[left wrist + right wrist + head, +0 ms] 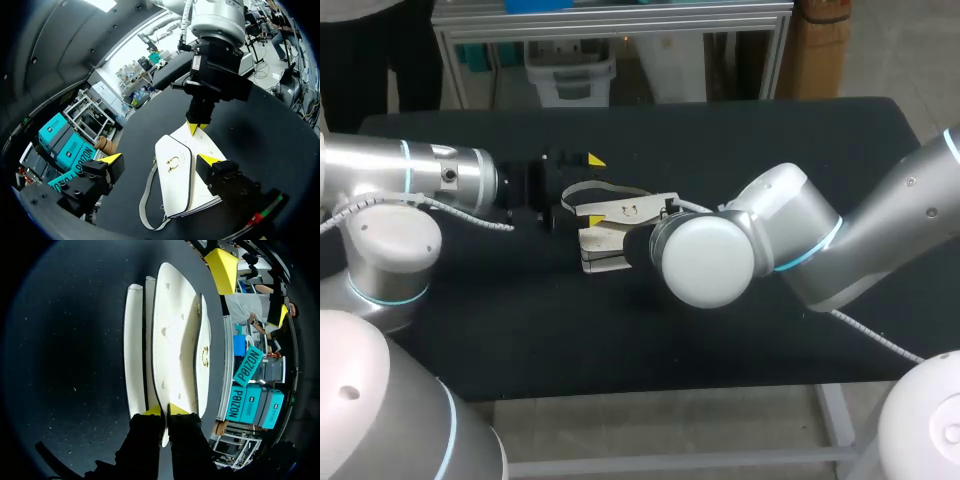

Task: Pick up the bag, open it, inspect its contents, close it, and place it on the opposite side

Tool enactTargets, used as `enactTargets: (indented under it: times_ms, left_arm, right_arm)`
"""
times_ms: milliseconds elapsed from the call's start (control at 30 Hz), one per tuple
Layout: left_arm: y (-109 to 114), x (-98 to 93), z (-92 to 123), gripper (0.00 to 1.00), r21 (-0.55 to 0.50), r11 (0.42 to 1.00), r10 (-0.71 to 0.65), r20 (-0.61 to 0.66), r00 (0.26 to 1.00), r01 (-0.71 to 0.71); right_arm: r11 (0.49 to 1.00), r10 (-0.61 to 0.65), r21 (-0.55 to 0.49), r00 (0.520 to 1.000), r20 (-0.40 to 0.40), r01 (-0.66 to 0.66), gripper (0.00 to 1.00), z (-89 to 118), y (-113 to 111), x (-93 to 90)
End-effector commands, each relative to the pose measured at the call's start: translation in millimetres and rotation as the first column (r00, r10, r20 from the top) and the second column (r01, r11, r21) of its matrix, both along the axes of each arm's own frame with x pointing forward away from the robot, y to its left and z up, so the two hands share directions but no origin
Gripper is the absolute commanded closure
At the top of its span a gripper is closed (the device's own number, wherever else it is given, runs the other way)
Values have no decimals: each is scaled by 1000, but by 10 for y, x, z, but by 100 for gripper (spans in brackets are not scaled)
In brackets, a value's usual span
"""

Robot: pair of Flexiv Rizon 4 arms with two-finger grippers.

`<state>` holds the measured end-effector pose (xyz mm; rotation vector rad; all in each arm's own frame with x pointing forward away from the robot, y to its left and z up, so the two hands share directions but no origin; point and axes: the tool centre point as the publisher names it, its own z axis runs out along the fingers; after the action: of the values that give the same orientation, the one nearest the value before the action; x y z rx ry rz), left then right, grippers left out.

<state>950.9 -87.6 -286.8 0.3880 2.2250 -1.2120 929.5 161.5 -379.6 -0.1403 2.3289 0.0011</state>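
Note:
A small white handbag (612, 222) with a gold clasp (173, 162) and a pale strap (147, 210) is at the middle of the table. My right gripper (165, 411) is shut on the bag's edge, its yellow tips pinching the bag's body; in the head view its bulky wrist (705, 258) hides the fingers. My left gripper (160, 160) stands wide open, one finger on either side of the bag's other end and neither touching it. In the head view the left gripper (582, 190) shows its yellow tips beside the strap. I cannot tell whether the bag rests on the table.
The black table (790, 130) stretches around the bag on all sides, with its front edge (670, 392) near me. Both arms meet over the middle.

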Motion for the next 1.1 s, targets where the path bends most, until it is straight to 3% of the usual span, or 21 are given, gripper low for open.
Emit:
enactTargets:
  times_ms: [33, 167, 200, 233, 267, 300, 767, 1100]
  left_arm:
    - [69, 95, 57, 0, 48, 998, -25, -97, 995, 29]
    - [79, 117, 62, 0, 88, 996, 7, -151, 989, 6]
    - [76, 116, 61, 0, 94, 996, 13, -162, 987, 2]
    - [76, 115, 60, 0, 98, 995, 12, -171, 985, 5]
    - [78, 112, 62, 0, 105, 994, 23, -172, 985, -5]
    - [76, 107, 63, 0, 110, 994, 25, -176, 984, -6]
    - [159, 51, 119, 0, 164, 984, 121, -311, 943, -72]
    - [242, -18, 122, 0, 193, 968, 237, -506, 829, -159]
  right_arm:
    - [1000, -3, -3, 1000, 3, 3, 100, -26, 17, 5]
    - [1000, -1, -2, 1000, 1, 1, 100, -21, 26, -1]
    - [1000, 3, 0, 1000, -2, -3, 91, -19, 29, -4]
    - [1000, 3, 1, 1000, -2, -3, 71, -13, 31, -9]
    - [1000, 3, 7, 1000, -3, -3, 29, -3, 32, -16]
    - [1000, 12, 19, 1000, -3, -12, 0, 12, 31, -25]
    - [985, 83, 149, 997, 6, -83, 0, 434, -66, -212]
    - [953, 43, 303, 993, -106, -9, 0, 666, -272, -168]
